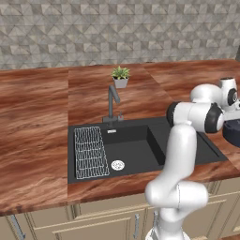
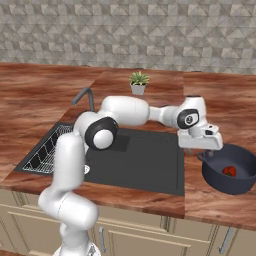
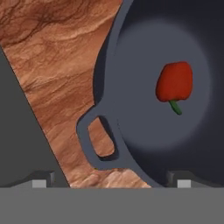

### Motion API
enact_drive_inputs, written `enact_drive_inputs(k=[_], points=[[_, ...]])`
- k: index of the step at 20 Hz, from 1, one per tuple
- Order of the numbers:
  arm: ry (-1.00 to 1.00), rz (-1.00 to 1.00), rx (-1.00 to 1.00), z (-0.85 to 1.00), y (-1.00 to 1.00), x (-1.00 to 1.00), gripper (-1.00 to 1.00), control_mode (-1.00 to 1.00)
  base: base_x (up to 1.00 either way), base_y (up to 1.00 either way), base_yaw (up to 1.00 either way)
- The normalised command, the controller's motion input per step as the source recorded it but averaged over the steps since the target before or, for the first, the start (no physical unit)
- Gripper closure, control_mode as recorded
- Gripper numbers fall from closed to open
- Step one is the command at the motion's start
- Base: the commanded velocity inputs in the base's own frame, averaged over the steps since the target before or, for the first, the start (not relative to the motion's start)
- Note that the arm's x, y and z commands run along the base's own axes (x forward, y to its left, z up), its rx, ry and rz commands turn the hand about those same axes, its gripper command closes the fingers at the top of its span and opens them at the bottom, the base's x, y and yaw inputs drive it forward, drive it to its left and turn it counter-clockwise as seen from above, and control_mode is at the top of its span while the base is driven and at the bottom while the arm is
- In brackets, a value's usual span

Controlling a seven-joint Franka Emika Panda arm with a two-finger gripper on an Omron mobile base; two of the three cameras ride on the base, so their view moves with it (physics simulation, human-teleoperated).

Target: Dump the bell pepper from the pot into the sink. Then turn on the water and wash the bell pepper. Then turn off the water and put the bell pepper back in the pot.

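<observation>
The dark navy pot [image 2: 235, 182] stands on the wooden counter right of the black sink [image 2: 140, 162]. Inside it lies the red bell pepper [image 2: 229, 171], seen from above with its green stem as the bell pepper [image 3: 175, 83] on the pot's floor [image 3: 144, 87]. My gripper [image 2: 202, 149] hangs open just over the pot's left loop handle [image 3: 98, 142]. Its fingertips [image 3: 39, 181] stand wide to either side of that handle, holding nothing. The pot [image 1: 232, 133] also peeks in at the right edge of the left base view. No water runs from the faucet [image 1: 111, 101].
In the sink [image 1: 140, 140] are a wire rack [image 1: 90, 152] on the left and a round silver drain [image 1: 117, 164]. A small potted plant [image 1: 120, 76] stands behind the faucet. The sink's flat ledge [image 3: 17, 131] lies close beside the pot handle.
</observation>
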Motion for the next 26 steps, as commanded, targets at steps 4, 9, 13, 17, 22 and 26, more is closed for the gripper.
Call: enact_drive_inputs(k=[4,9,13,17,22,26], points=[[0.02,0.00,0.00,-0.26,-0.14,0.23,-1.00,-1.00,0.00,0.00,0.00],[0.02,0.00,0.00,-0.27,-0.10,0.22,-1.00,-1.00,0.00,0.00,0.00],[0.04,0.00,0.00,-0.21,-0.02,0.08,-1.00,-1.00,0.00,0.00,0.00],[0.03,0.00,0.00,-0.18,-0.05,0.00,-1.00,-1.00,0.00,0.00,0.00],[0.03,0.00,0.00,-0.17,-0.03,0.00,-1.00,-1.00,0.00,0.00,0.00],[0.05,0.00,0.00,-0.10,0.00,0.00,1.00,-1.00,0.00,0.00,0.00]])
